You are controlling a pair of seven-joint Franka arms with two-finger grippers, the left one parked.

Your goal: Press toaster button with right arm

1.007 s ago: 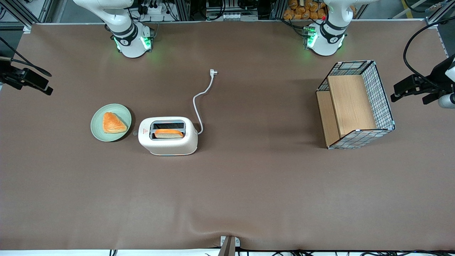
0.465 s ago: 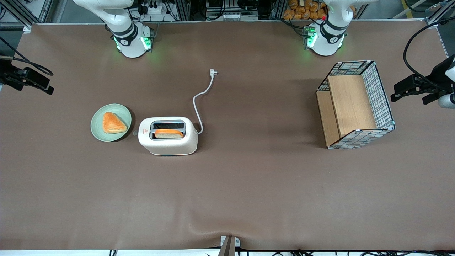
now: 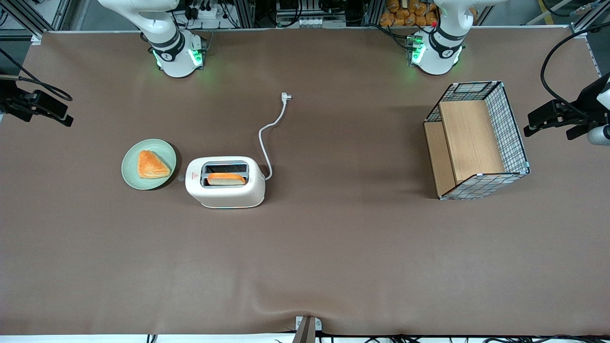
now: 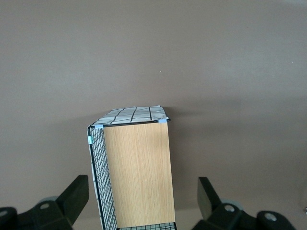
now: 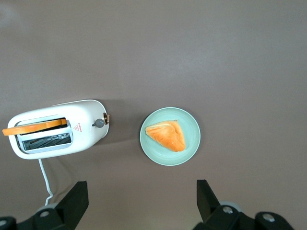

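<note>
The right arm (image 3: pixel 167 40) is cut off by the upper edge of the front view; its base and lower link show. Its claw (image 3: pixel 47 112) hangs at the working arm's edge of that frame, in the upper half, partly out of the picture and dark, so its shape is hard to read there. In the right wrist view the claw (image 5: pixel 141 191) is released. Its two black fingers (image 5: pixel 76 199) stand wide apart with nothing between them, well above the desk (image 3: pixel 333 247) and clear of everything.

The toaster (image 3: pixel 225 182) stands at mid-height of the front view, toward the working arm's end of the brown, matte, faintly rippled desk. It is smooth, cream-white and rounded. A slice of toast (image 3: pixel 226 179) sits in the slot nearer the front camera. The red triangle (image 3: pixel 193 175) on its top has tiny writing under it that cannot be read. The button (image 5: pixel 99 123) is a small grey nub on the narrow end facing the plate (image 3: pixel 128 171). In the front view it is barely a pale speck (image 3: pixel 180 178).

The plate is round and pale green, just beside that end. It carries a glossy orange triangular pastry (image 3: pixel 152 164). A thin white cord (image 3: pixel 267 138) curls toward the upper part of the frame and ends in a plug (image 3: pixel 286 97) lying unplugged on the desk.
</note>
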